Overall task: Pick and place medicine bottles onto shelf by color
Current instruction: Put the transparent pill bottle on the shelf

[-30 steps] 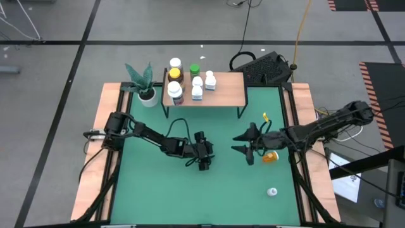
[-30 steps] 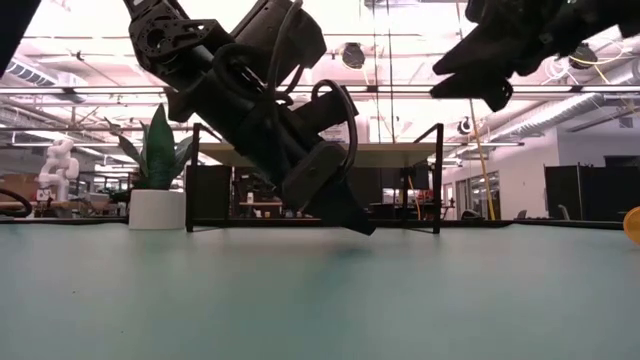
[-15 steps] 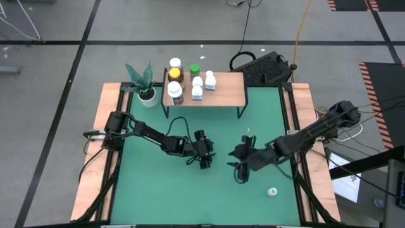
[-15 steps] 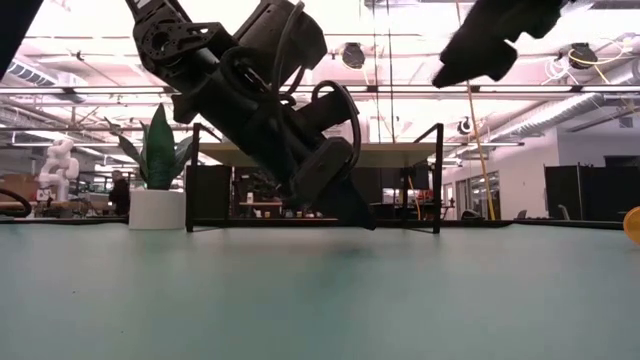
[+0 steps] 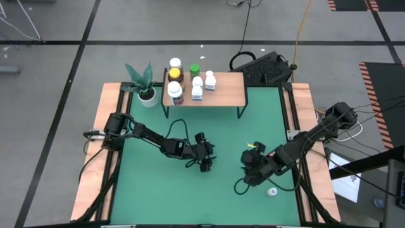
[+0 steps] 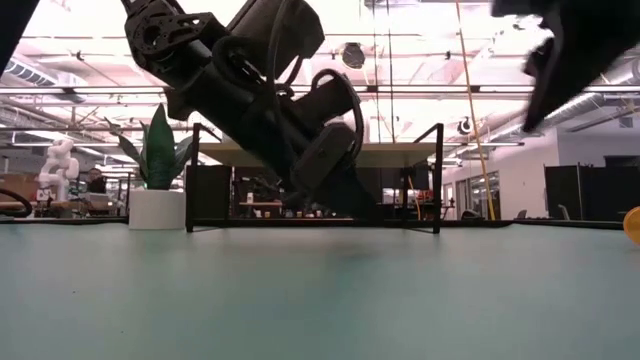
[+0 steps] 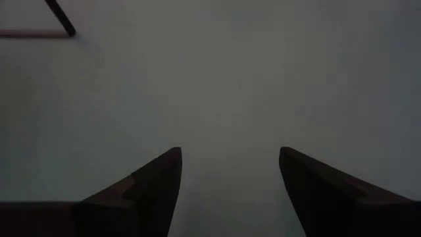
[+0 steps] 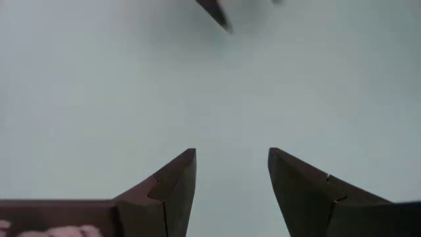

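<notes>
Now, progress: you have six medicine bottles (image 5: 190,80) standing in a cluster on the left part of the shelf (image 5: 224,88), so most of the sorting looks done.
Left to do: a small white-capped bottle (image 5: 272,191) lies on the green table (image 5: 152,190) near the front right; an orange one may sit under the right arm, but you cannot see it.
Right gripper (image 5: 252,178): fingers (image 8: 172,191) apart with only bare mat between them, holding nothing.
Bottle to gripper: the white-capped bottle lies just beside the right gripper, on its front-right side, not between the fingers.
Left gripper (image 5: 204,161): waiting mid-table in front of the shelf, spread wide and empty.
</notes>
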